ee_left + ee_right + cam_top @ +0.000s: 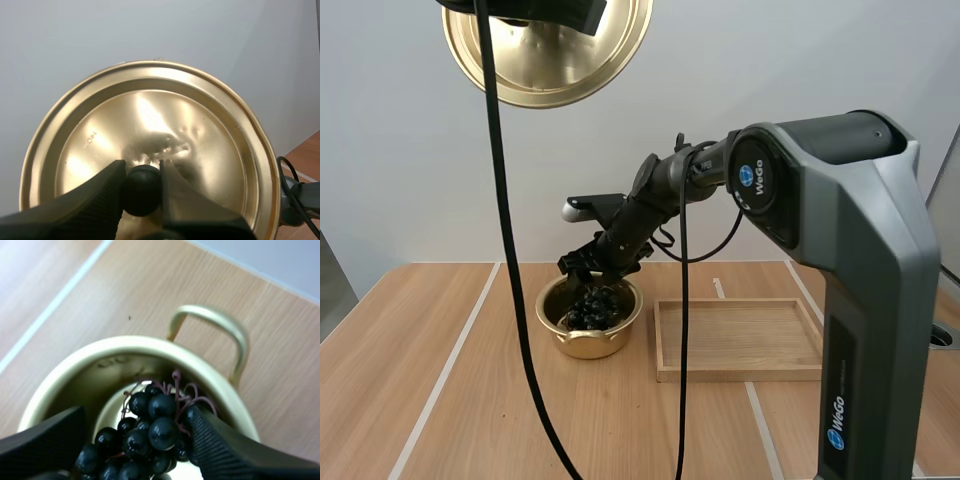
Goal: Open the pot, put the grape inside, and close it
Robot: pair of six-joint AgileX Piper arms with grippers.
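Lid up, grapes down in pot.
Left gripper (pixel 142 172) is clamped on the lid's (pixel 150 120) black knob (pixel 141 192), held high over the table (pixel 420 380) (the high view cuts off the lid's top edge). Right gripper (pixel 135 417) sits at the open pot (pixel 125 347), its fingers (pixel 220 445) open around the bunch of grapes (pixel 150 430) inside it; the pot floor is mostly hidden. A wooden tray (pixel 740 372) lies just beside the pot.

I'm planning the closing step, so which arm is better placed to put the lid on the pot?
Left. The left gripper holds the lid by its knob, high above the pot; the right gripper is at the grapes.
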